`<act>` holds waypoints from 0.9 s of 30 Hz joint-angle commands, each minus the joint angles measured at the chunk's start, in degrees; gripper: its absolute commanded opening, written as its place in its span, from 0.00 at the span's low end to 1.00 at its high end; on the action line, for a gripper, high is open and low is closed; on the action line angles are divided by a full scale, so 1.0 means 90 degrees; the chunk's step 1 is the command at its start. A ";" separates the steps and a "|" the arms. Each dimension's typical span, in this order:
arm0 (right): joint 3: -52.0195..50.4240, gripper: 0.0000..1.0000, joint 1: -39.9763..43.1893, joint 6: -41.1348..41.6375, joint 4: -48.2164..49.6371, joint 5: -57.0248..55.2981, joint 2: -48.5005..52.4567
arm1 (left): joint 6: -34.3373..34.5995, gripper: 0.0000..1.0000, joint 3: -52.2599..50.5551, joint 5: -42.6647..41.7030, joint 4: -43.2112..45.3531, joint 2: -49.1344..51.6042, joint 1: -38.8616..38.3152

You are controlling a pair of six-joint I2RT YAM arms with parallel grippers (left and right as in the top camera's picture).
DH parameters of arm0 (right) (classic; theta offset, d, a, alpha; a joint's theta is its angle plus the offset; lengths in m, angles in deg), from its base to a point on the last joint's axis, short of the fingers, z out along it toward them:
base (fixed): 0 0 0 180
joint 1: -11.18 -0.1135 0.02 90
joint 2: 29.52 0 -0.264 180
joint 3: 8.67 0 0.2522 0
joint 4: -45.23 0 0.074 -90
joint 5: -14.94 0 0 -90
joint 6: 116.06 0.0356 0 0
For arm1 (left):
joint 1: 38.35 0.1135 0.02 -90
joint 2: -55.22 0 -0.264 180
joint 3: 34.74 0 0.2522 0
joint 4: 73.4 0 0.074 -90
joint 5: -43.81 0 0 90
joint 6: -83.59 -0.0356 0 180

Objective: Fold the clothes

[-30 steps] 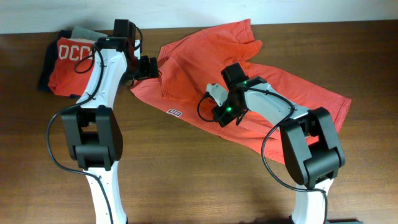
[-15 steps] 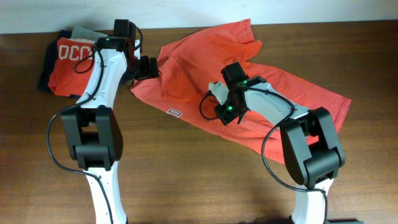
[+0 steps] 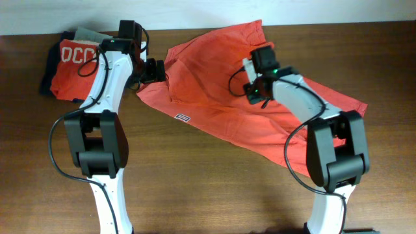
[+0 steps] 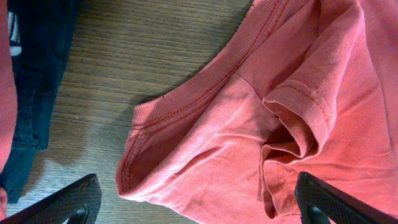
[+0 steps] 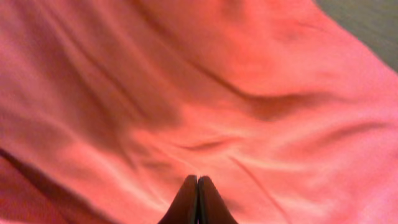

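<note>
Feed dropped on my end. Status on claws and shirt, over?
Left claw open at edge of coral-red short-sleeved T-shirt. Right claw shut, empty, above shirt. Shirt rumpled, unfolded. Red-and-navy folded clothes pile nearby, not touching.

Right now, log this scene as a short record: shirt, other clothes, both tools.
shirt: coral-red T-shirt, unfolded and wrinkled, diagonal across the table
hem label: showing on the near edge
other clothes: folded stack at far left, red piece with white letters on top
left tool: open, at the shirt's left corner beside a sleeve
right tool: shut, over the shirt's middle, no cloth visibly pinched
</note>
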State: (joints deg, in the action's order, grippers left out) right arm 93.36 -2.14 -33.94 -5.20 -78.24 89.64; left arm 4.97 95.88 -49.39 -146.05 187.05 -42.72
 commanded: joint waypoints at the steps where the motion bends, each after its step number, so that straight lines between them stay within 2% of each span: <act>1: 0.0653 0.04 0.0002 0.0053 -0.0580 0.0301 -0.0056 | -0.0036 0.99 0.0019 -0.0049 0.0012 -0.0017 0.0002; 4: 0.1214 0.04 -0.0121 -0.0250 -0.1353 0.1081 -0.0056 | -0.0034 0.99 0.0019 -0.0049 0.0012 -0.0017 0.0002; 7: 0.1396 0.04 -0.0427 -0.0257 -0.1540 0.1297 -0.0056 | -0.0036 0.99 0.0019 -0.0049 0.0012 -0.0017 0.0002; 11: 0.1360 0.04 -0.0979 -0.0206 -0.1321 0.1309 -0.0012 | -0.0034 0.99 0.0019 -0.0049 0.0012 -0.0017 0.0002; 17: 0.1360 0.05 -0.1804 0.0731 -0.0418 0.0826 0.0228 | -0.0034 0.99 0.0019 -0.0049 0.0015 -0.0017 0.0002; 22: 0.1360 0.23 -0.2200 0.1292 0.0294 0.0712 0.0627 | -0.0034 0.99 0.0019 -0.0049 0.0012 -0.0017 0.0002; 25: 0.1360 0.29 -0.2346 0.1435 0.0595 0.0707 0.0920 | -0.0034 0.99 0.0019 -0.0049 0.0012 -0.0017 0.0002; 27: 0.1360 0.30 -0.2399 0.1484 0.0724 0.0707 0.1110 | -0.0034 0.99 0.0019 -0.0049 0.0012 -0.0017 0.0002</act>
State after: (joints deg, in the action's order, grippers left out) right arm 105.14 -22.97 -23.47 0.36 -70.72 97.02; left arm 4.97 95.88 -49.39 -146.05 187.05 -42.72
